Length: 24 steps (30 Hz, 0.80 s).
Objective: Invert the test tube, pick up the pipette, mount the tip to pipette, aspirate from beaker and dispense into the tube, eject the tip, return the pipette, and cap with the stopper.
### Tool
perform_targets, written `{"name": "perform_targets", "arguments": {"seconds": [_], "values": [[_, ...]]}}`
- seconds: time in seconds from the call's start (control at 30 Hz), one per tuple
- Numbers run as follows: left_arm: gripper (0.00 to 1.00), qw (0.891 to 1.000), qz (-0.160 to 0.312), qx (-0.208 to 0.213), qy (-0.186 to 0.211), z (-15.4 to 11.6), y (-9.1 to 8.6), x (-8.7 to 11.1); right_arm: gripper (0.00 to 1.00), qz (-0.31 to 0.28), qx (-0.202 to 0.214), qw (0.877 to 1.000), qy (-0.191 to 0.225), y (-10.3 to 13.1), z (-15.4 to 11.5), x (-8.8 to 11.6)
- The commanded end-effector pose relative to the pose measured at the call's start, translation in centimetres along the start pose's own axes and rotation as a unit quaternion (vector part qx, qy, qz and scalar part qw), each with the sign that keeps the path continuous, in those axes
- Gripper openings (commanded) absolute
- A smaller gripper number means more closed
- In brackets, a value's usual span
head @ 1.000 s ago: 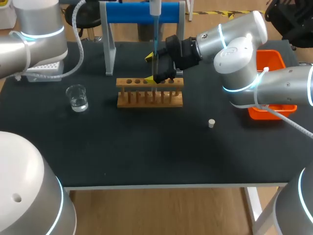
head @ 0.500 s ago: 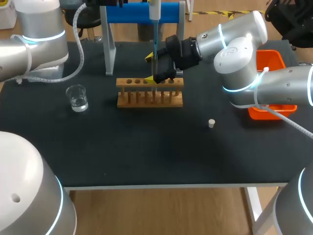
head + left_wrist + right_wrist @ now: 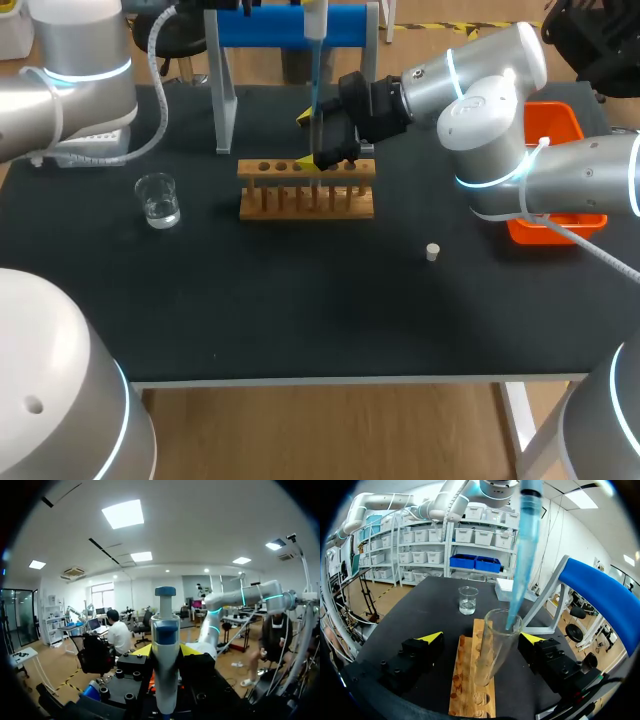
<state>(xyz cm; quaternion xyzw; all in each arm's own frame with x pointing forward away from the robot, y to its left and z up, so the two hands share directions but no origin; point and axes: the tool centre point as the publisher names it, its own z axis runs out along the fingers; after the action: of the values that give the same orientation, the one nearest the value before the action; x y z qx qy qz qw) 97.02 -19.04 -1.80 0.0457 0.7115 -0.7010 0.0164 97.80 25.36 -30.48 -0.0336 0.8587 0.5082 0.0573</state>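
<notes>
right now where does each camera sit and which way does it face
Head view: above and behind, looking down on the table; left arm and right arm enter from the sides.
Left wrist view: on that wrist, looking along the left gripper, shut on the pipette.
Right wrist view: on that wrist, looking past the right gripper at the test tube, rack and beaker.
Head and right wrist views share rack and beaker.

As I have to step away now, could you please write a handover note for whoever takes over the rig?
Left pincer: shut on the pipette, its tip in the test tube mouth.
Right pincer: open around the test tube, which stands in the wooden rack.
Beaker and stopper: on the table.
Done: tube upright, tip mounted.
To do: dispense, eject tip, return pipette, cap.
</notes>
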Motion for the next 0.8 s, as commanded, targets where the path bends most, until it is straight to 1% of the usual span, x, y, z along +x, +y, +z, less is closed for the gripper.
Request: {"name": "perform_targets", "arguments": {"seconds": [0.03, 0.23, 0.57, 0.8], "values": [[0.00, 1.000, 0.005, 0.003, -0.001, -0.05, -0.04, 0.07, 1.00, 0.000, 0.000, 1.000, 0.000, 0.01, -0.06, 0.04], [0.00, 1.000, 0.009, 0.012, 0.001, -0.01, -0.06, 0.05, 1.00, 0.000, 0.000, 1.000, 0.000, 0.01, -0.06, 0.04], [0.00, 0.999, -0.002, 0.026, 0.019, 0.08, -0.09, 0.06, 1.00, 0.000, 0.000, 1.000, 0.000, 0.01, -0.06, 0.04], [0.00, 0.999, -0.012, 0.015, 0.031, 0.20, -0.12, 0.13, 1.00, 0.000, 0.000, 1.000, 0.000, 0.01, -0.06, 0.04]]}}
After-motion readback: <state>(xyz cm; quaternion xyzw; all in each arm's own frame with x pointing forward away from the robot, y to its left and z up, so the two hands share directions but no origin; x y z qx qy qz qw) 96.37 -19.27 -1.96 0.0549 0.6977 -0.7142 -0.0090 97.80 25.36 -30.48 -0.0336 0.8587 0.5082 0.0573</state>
